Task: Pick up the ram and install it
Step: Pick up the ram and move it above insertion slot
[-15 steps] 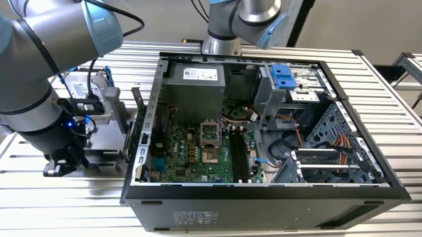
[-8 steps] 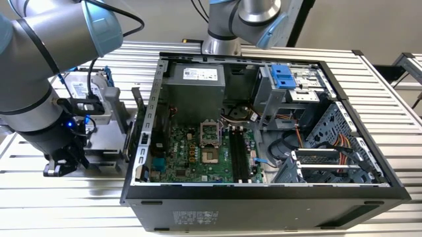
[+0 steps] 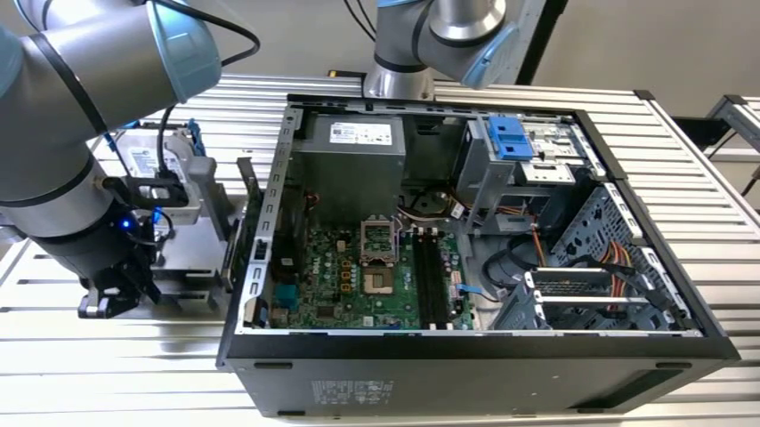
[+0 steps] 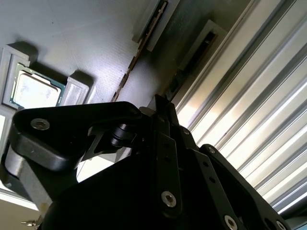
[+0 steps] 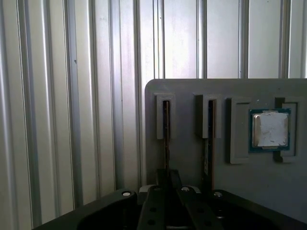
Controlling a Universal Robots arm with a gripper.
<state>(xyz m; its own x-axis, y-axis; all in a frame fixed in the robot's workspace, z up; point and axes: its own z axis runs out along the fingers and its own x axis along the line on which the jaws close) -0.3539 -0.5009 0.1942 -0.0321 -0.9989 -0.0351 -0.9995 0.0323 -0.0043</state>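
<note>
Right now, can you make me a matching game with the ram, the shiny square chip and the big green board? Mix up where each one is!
Things:
1. ram
2. square silver chip
3. motherboard

Places:
A. lying flat in a recess of the grey holder
B. inside the open computer case
C. standing on edge in a slot of the grey holder

Pairs: 1-C, 2-A, 3-B.

The table [image 3: 107,374] is silver, ribbed. The tray [image 5: 192,88] is grey; its chip [image 5: 270,128] is silver with a teal rim, the ram [image 5: 166,125] dark. The gripper [image 5: 166,178] and case [image 3: 475,382] are black, the board [image 3: 338,276] green, the arm [image 3: 60,89] grey with pale-blue caps.
</note>
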